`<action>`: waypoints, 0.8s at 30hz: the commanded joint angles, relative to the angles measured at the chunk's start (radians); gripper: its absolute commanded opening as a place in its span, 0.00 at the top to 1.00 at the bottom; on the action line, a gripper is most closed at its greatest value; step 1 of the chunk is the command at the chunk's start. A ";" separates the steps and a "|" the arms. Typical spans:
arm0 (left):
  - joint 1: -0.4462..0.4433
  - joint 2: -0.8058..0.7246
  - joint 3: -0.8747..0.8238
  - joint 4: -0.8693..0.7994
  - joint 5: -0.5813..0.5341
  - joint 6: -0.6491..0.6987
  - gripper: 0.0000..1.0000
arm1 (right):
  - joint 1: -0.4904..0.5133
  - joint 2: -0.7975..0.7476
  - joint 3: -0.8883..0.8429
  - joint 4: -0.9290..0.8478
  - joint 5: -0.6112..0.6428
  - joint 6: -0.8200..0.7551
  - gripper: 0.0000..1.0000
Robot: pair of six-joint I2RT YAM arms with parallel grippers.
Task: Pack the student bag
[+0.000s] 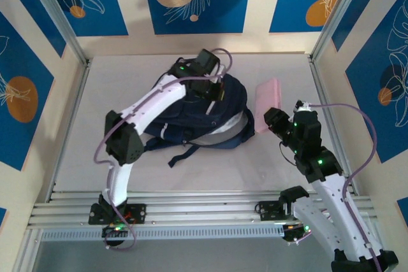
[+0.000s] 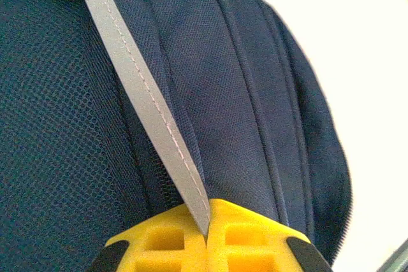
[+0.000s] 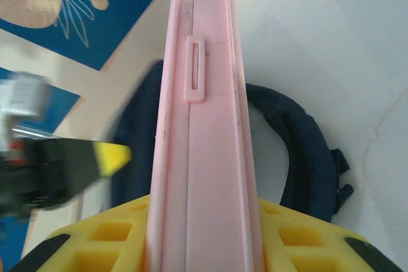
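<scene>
Left gripper [image 2: 207, 232] is pinching the backpack [image 1: 213, 119] by its grey strip [image 2: 153, 113], middle of the table [image 1: 287, 170]. Right gripper [image 1: 272, 119] is clamping a pink case [image 3: 204, 125] just right of it. Next I'm probably tugging the opening wide.

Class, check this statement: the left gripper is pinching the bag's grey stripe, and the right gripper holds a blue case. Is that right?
Not quite. The case held by the right gripper is pink, not blue, as the right wrist view shows. The rest stands: the left gripper is pinching the grey stripe of the bag.
</scene>
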 commanded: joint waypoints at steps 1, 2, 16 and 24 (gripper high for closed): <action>0.021 -0.172 0.053 0.003 0.026 0.025 1.00 | -0.019 0.022 0.033 -0.022 -0.054 -0.023 0.70; 0.027 -0.197 0.047 0.002 0.026 0.028 1.00 | -0.025 0.033 0.032 -0.024 -0.084 -0.022 0.69; 0.110 -0.367 -0.048 0.047 0.139 0.019 1.00 | -0.037 0.461 -0.006 0.473 -0.890 0.137 0.69; 0.127 -0.395 -0.100 0.082 0.170 0.015 1.00 | 0.038 0.608 0.017 0.577 -0.943 0.192 0.69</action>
